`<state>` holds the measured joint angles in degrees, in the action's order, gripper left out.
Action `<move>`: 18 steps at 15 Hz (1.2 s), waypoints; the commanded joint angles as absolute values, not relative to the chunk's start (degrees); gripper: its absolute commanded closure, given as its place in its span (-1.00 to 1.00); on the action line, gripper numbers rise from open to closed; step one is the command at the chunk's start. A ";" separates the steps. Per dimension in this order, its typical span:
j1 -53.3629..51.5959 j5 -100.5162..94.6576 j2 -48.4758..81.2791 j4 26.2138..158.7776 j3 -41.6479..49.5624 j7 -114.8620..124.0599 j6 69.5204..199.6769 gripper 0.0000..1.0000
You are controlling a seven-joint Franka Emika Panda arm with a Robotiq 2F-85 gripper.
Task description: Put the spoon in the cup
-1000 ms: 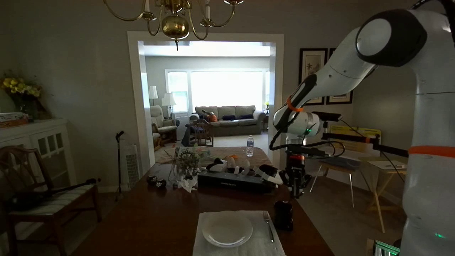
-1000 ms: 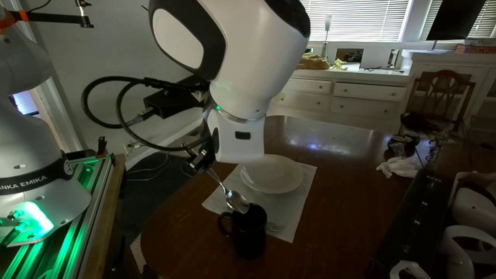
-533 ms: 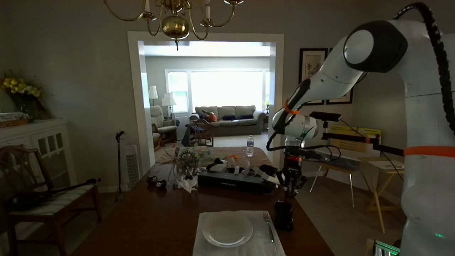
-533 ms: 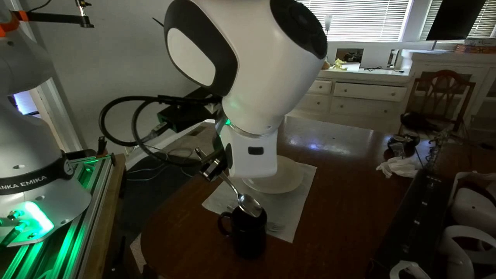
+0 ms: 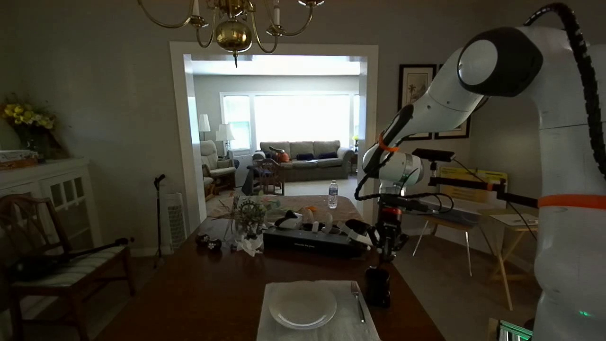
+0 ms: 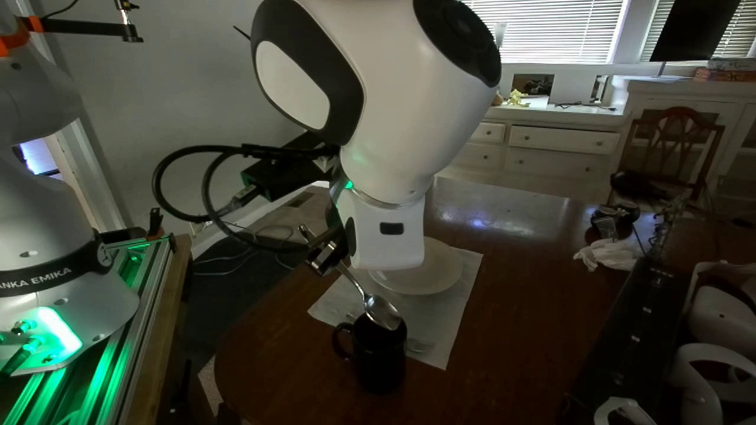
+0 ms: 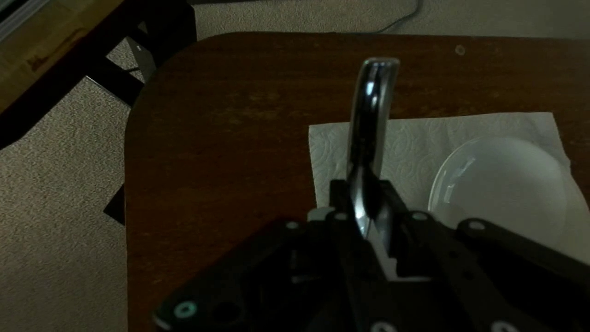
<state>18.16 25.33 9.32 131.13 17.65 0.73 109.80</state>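
The slim silvery spoon (image 6: 381, 311) is tilted, with its bowl low at the cup's mouth. In the wrist view its handle (image 7: 372, 115) sticks up from between the fingertips. My gripper (image 7: 362, 200) is shut on the handle; it also shows in both exterior views (image 6: 325, 257) (image 5: 388, 253). The small black cup (image 6: 380, 363) stands upright on the table below the gripper, its handle facing the robot base; it also shows in an exterior view (image 5: 378, 288). I cannot tell whether the spoon's tip is below the cup's rim. The cup is hidden in the wrist view.
A white plate (image 5: 303, 322) lies on a paper towel (image 5: 348, 331) beside the cup, with a fork (image 5: 360, 310) next to it. A long black box (image 5: 307, 242) with headsets lies farther along the wooden table (image 5: 213, 293). The table's edge is close to the cup.
Over the last second the gripper moved down and over toward the cup, bringing the spoon's bowl from the cup's rim to over its mouth. In the last half second almost nothing moved.
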 commanded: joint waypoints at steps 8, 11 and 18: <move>18.88 26.34 11.94 129.43 17.28 0.46 108.81 0.91; 19.18 26.64 13.39 128.47 17.27 0.38 108.69 0.91; 20.61 28.08 17.15 125.22 16.88 -0.25 105.75 0.91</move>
